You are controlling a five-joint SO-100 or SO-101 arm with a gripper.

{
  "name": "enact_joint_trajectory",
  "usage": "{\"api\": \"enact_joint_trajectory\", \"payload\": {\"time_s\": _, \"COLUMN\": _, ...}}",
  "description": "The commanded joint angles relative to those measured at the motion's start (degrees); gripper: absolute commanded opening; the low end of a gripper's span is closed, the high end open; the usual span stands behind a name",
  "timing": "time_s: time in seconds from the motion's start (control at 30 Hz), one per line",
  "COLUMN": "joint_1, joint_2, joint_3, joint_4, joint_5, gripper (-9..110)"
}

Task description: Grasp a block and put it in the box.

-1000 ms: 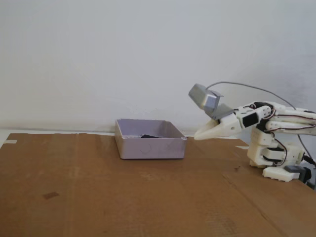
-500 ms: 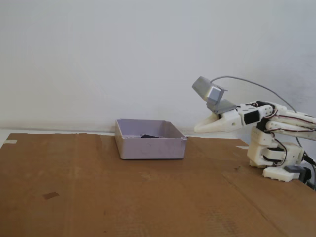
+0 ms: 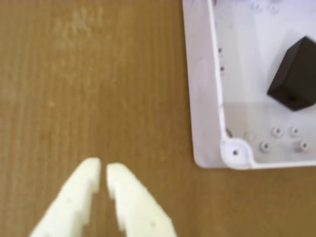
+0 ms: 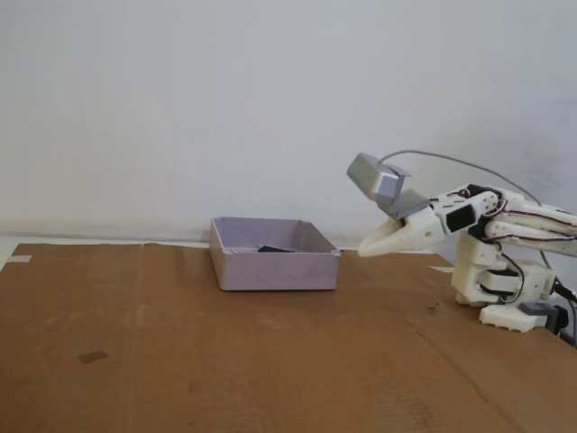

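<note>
Inside box (image 3: 207,98): block (image 3: 295,74) | hand (image 3: 103,170) apart, outside, nearly closed, empty

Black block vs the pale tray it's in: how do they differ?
Colour: the small matte black rectangular block is dark; the shallow pale lavender-grey plastic box is light.
Size: the block covers only a small part of the box floor.
Form: the block is solid; the box is open-topped with low walls.
Pose: in the wrist view the block lies askew to the box walls.
Shared: neither touches the gripper.

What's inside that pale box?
A black block lies on the floor of the box. The wrist view cuts off the box's far side, so anything there is unseen.
</note>
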Motion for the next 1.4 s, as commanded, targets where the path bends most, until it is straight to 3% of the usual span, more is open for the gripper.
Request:
{"api": "enact_joint_trajectory", "payload": {"time_s": 0.0, "joint_1": -0.5, "joint_2": 2.2, "joint_3": 2.7, "joint_4": 3.3, "joint_5": 0.4, "gripper": 0}}
{"api": "enact_joint_trajectory", "payload": {"time_s": 0.43, "joint_1": -2.6, "joint_2": 10.2, "joint_3": 2.3, "joint_4": 25.4, "joint_5": 0.4, "gripper": 0}}
{"api": "enact_joint_trajectory", "payload": {"time_s": 0.83, "joint_1": -3.3, "joint_2": 11.0, "joint_3": 2.3, "joint_4": 27.5, "joint_5": 0.2, "gripper": 0}}
{"api": "enact_joint_trajectory", "payload": {"time_s": 1.37, "joint_1": -3.3, "joint_2": 11.0, "joint_3": 2.3, "joint_4": 43.3, "joint_5": 0.2, "gripper": 0}}
